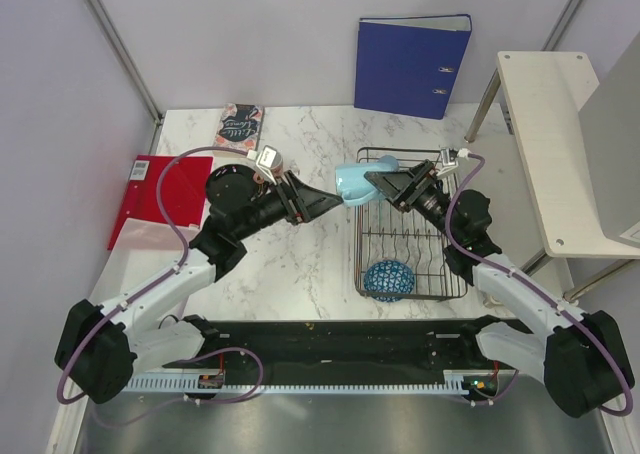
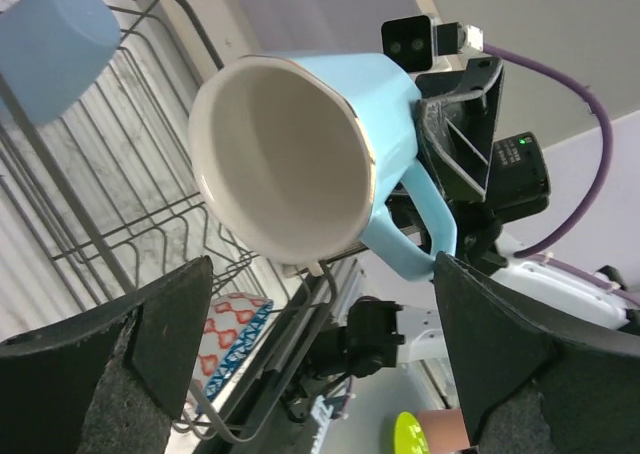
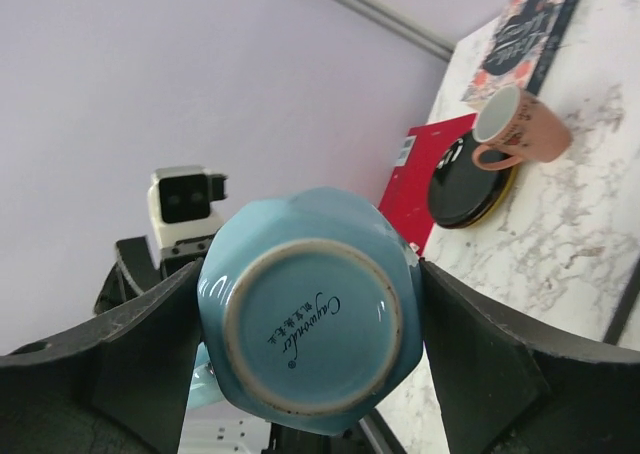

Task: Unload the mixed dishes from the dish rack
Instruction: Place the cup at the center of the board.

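Our right hand [image 1: 378, 182] clamps the blue mug [image 1: 354, 183] by its body, in the air over the rack [image 1: 420, 298] edge. Our left hand [image 1: 326, 202] stands spread and empty at its mouth. Glazed, stiff and breakable, it likely slips; we'd take the handle [image 2: 420, 224].

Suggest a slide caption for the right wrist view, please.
Right pincer holds a blue mug, showing its base; pink cup and black dish beyond.
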Available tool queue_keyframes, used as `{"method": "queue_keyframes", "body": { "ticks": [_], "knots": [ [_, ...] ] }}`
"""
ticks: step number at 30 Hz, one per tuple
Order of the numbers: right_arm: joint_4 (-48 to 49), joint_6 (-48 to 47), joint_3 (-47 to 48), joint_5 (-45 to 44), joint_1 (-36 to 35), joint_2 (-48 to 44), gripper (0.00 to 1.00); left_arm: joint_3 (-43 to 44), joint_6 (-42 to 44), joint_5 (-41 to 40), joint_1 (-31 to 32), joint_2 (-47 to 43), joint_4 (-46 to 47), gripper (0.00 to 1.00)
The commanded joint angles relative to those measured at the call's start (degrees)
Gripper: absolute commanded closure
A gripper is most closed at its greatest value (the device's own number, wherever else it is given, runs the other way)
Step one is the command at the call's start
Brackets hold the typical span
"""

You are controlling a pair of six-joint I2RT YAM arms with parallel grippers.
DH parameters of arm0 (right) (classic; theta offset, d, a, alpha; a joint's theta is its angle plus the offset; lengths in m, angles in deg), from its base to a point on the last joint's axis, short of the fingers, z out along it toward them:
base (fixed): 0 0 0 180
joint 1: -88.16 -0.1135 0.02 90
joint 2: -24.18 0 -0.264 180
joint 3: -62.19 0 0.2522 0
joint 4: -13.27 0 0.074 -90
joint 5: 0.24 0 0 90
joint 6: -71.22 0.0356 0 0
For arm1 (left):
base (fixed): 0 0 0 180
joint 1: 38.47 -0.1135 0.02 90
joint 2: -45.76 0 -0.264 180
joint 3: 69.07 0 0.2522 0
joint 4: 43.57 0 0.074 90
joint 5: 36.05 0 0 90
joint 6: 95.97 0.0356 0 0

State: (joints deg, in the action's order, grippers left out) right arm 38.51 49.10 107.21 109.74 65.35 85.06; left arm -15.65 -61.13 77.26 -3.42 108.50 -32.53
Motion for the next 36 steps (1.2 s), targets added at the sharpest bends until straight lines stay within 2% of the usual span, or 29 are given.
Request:
{"method": "queue_keyframes", "body": {
  "ticks": [1,13,15,16,20,28,31,32,34,36],
  "knots": [
    [14.5,3.1,0.6,4.2,-1.6,-0.3,1.00,-1.1,-3.7,1.9,-0.5,0.5,7.3,0.05],
    [16.2,1.2,-2.4,6.9,-3.2,-0.8,1.00,-0.1,-7.2,2.3,-3.9,0.0,11.1,0.12],
    [16.5,1.0,-2.9,7.1,-3.6,-0.5,1.00,-0.4,-8.8,3.7,-3.9,1.3,13.6,0.19],
    [16.7,0.9,-3.1,7.0,-3.6,-0.3,1.00,-0.5,-9.6,4.3,-3.8,1.9,14.7,0.28],
    [17.7,0.8,-3.7,6.9,-3.6,0.9,1.00,-2.1,-13.1,7.5,-3.8,4.7,20.3,0.45],
    [20.2,1.0,-2.8,6.7,-4.4,4.2,1.00,-2.5,-16.4,11.0,-3.8,7.4,24.5,0.51],
    [20.6,0.8,-2.7,6.7,-4.7,5.1,1.00,-2.4,-16.6,11.8,-3.7,7.5,24.9,0.58],
    [20.6,0.7,-2.8,6.6,-4.8,5.3,1.00,-2.3,-16.6,12.3,-3.7,7.6,25.0,0.65],
    [20.8,0.7,-3.0,6.6,-4.9,5.6,1.00,-2.2,-16.6,12.6,-3.7,7.6,25.1,0.74],
    [20.8,0.7,-3.1,6.7,-4.9,5.7,1.00,-2.0,-16.3,13.3,-3.7,7.7,25.3,0.90]
  ]
}}
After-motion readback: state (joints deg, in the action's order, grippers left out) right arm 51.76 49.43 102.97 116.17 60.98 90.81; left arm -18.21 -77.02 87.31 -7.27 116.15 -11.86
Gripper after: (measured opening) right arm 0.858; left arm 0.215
